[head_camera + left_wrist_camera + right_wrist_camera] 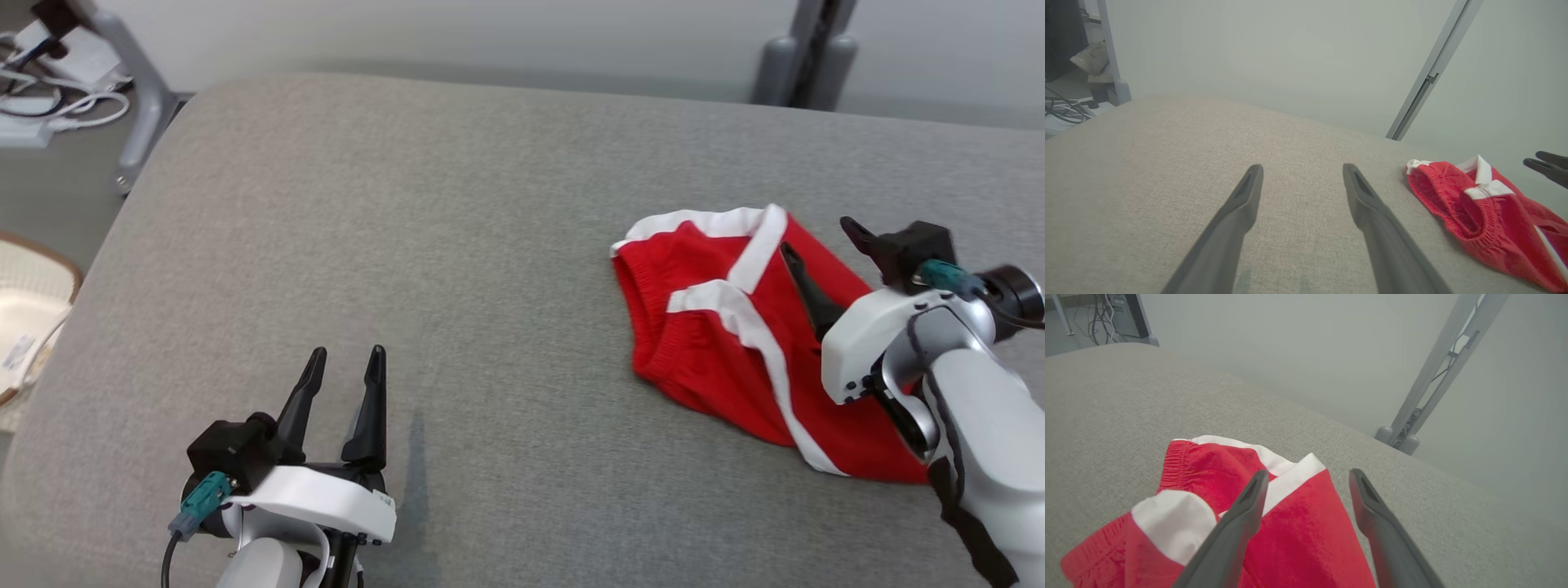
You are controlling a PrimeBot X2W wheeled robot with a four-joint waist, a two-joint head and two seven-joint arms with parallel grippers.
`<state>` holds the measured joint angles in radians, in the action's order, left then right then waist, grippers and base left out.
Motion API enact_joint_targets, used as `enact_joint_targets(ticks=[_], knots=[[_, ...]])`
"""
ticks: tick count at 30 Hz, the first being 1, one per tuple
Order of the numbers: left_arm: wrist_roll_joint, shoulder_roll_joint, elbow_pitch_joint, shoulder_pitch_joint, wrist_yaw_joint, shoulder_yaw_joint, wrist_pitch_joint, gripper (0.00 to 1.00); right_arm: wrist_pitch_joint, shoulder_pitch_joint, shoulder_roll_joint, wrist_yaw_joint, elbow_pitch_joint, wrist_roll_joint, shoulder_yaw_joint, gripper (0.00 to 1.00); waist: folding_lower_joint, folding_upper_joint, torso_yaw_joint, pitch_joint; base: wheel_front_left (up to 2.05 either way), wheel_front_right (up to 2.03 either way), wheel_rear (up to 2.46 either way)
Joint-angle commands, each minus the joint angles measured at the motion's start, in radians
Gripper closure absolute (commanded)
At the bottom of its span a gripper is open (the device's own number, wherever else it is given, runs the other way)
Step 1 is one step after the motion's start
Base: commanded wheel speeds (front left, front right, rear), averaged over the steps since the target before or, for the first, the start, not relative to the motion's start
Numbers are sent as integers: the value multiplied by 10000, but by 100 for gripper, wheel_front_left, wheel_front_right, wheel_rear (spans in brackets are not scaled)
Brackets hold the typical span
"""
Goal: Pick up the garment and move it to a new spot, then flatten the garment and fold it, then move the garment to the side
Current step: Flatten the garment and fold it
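Observation:
A red garment (718,359) with white trim and an elastic waistband lies crumpled on the right side of the grey fabric surface (408,245). My right gripper (816,234) hovers open over the garment's far right part, its dark fingers apart with nothing between them. In the right wrist view the garment (1298,539) spreads under that gripper (1308,473). Down at the near left, well apart from the cloth, my left gripper (347,353) stands open over bare fabric. The left wrist view shows its gripper (1302,167) open and the garment (1478,212) off to the right.
A woven basket (33,310) sits on the floor past the surface's left edge. Cables and a power strip (49,90) lie at the far left by a grey stand leg (139,90). Another grey stand (804,57) rises behind the far edge.

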<state>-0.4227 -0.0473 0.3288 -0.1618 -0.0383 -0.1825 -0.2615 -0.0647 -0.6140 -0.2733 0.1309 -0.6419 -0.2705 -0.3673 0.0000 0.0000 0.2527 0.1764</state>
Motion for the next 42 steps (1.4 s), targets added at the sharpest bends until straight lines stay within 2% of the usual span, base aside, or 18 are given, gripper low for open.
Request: enact_joint_targets(ticks=[1, 13, 14, 15, 22, 28, 35, 36, 37, 40, 42], knots=[[-107, -65, -9, -190, 80, -77, -33, 0, 215, -492, -195, -8, -446, 695, -212, 0, 0, 0, 456, 372, 0, 0, 0], [-327, -54, -46, -321, 235, -528, -33, 0, 947, -1542, 11, -5, -2346, 1135, -116, 0, 0, 0, 1089, 708, 0, 0, 0], [-344, -58, -49, -311, 239, -535, -33, 0, 1021, -1604, -20, -5, -2455, 1189, -144, 66, 0, 0, 1096, 709, 0, 0, 0], [-360, -58, -51, -308, 263, -547, -33, 0, 1078, -1672, -78, -5, -2540, 1272, -193, 100, 0, 0, 1095, 709, 0, 0, 0], [-445, -58, -86, -391, 330, -611, -33, 0, 1011, -2008, -186, -5, -2709, 1432, -168, 100, 0, 0, 959, 701, 0, 0, 0], [-526, -60, -140, -493, 329, -718, -33, 0, 1233, -2292, -617, -5, -2743, 1068, 307, 100, 0, 0, 894, 809, 0, 0, 0], [-592, -65, -60, -744, 219, -1038, -33, 0, 1635, -2645, -1933, -5, -3078, 194, 516, 100, 0, 0, 1168, 1170, 0, 0, 0], [-588, -68, -56, -778, 229, -1033, -33, 0, 1537, -2770, -2162, -5, -3159, 49, 660, 93, 0, 0, 1216, 1220, 0, 0, 0], [-577, -63, -52, -797, 236, -1027, -33, 0, 1532, -2866, -2403, -5, -3380, -75, 873, 0, 0, 0, 1257, 1271, 0, 0, 0], [-532, -55, -28, -832, 209, -1037, -33, 0, 1422, -3088, -3007, -5, -3990, 238, 1199, 0, 0, 0, 1348, 1345, 0, 0, 0], [-515, -55, -11, -828, 208, -1015, -33, 0, 1203, -3341, -3129, -5, -4366, 389, 1626, 0, 0, 0, 1349, 1346, 0, 0, 0]])
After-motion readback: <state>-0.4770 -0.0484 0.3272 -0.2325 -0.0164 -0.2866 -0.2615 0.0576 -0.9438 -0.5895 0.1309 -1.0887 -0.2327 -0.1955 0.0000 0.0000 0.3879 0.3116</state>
